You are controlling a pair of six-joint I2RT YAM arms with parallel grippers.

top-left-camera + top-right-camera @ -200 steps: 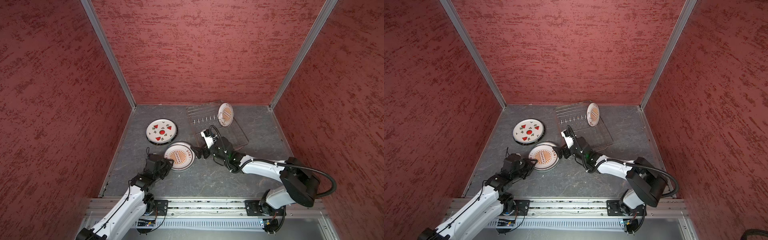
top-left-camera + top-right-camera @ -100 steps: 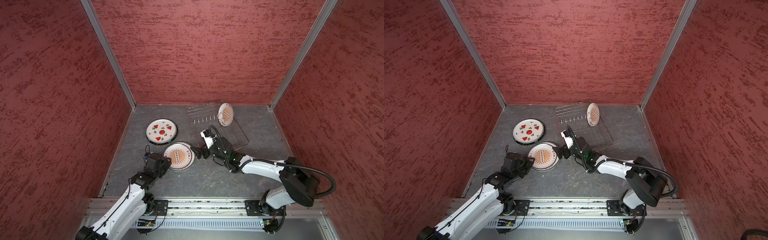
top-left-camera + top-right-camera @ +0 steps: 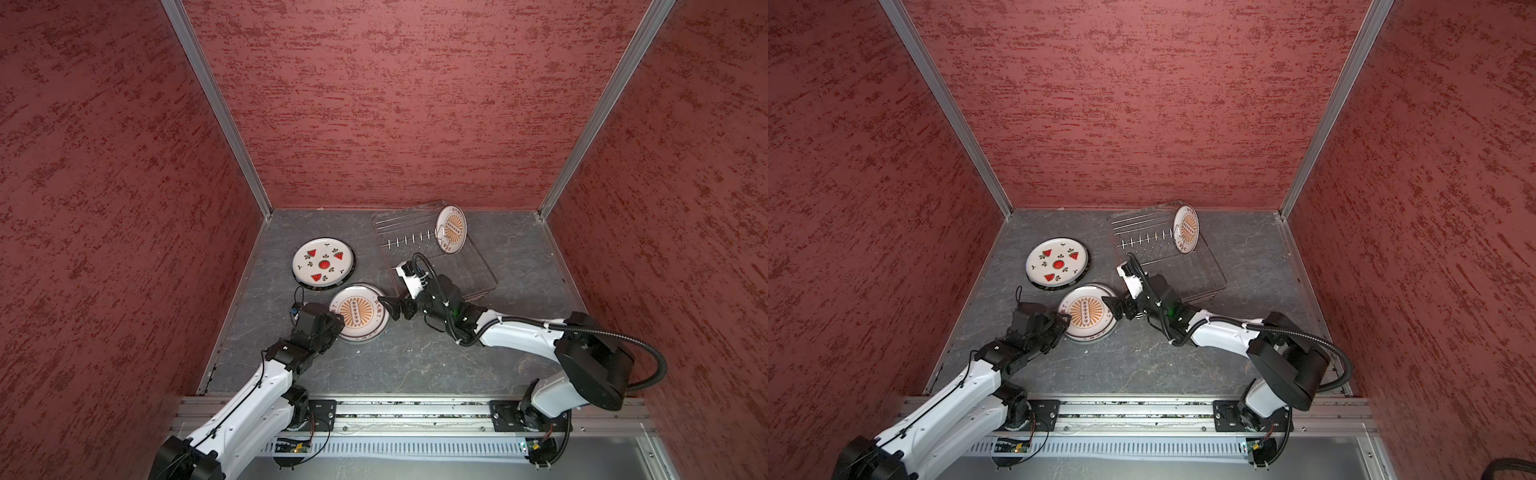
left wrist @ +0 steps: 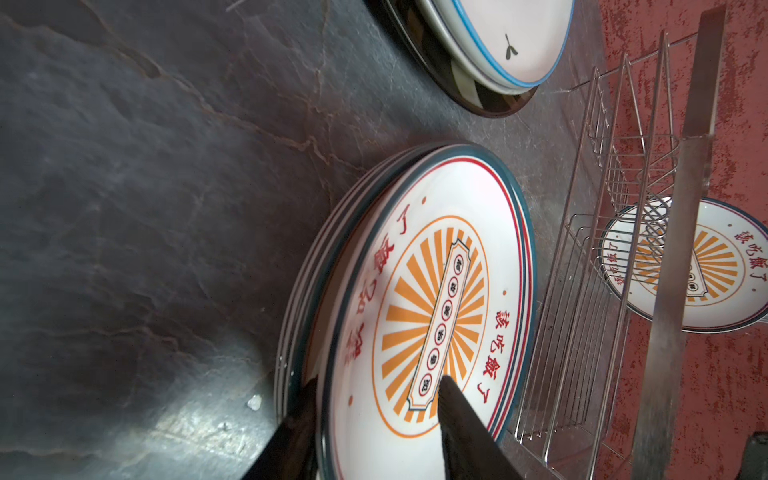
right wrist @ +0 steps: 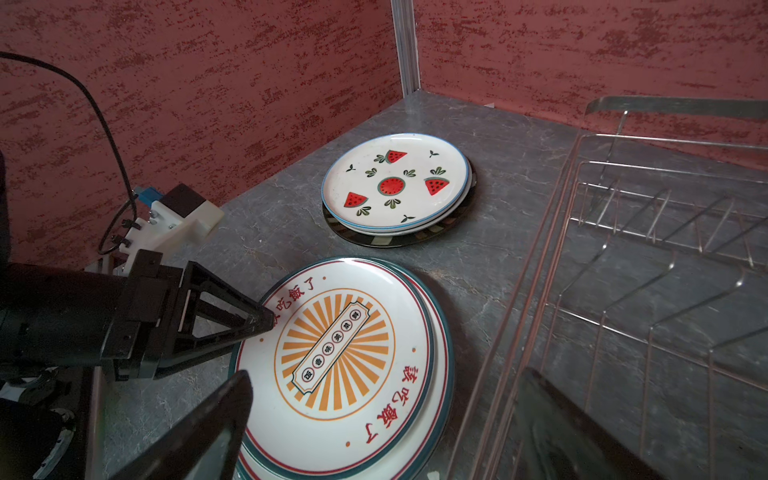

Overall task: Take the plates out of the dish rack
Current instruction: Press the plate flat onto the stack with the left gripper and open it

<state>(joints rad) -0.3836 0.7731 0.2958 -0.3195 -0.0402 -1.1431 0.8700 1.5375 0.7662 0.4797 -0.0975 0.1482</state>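
Plate [image 3: 451, 228] is seen standing on edge in dish rack [image 3: 473, 270], behind wide-open, empty right gripper [image 3: 388, 309], which is faced away; right arm [image 3: 519, 336] is judged nearer.

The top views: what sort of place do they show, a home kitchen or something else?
Most likely a robot test booth, not a kitchen: red textured walls on aluminium posts close in a grey table, two arms stand on a rail, and a dish rack holds one plate.

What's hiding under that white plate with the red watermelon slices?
Under the white watermelon plate a second white plate's edge shows, then a dark striped-rimmed plate at the bottom. Their middles are covered, so any pattern is hidden.
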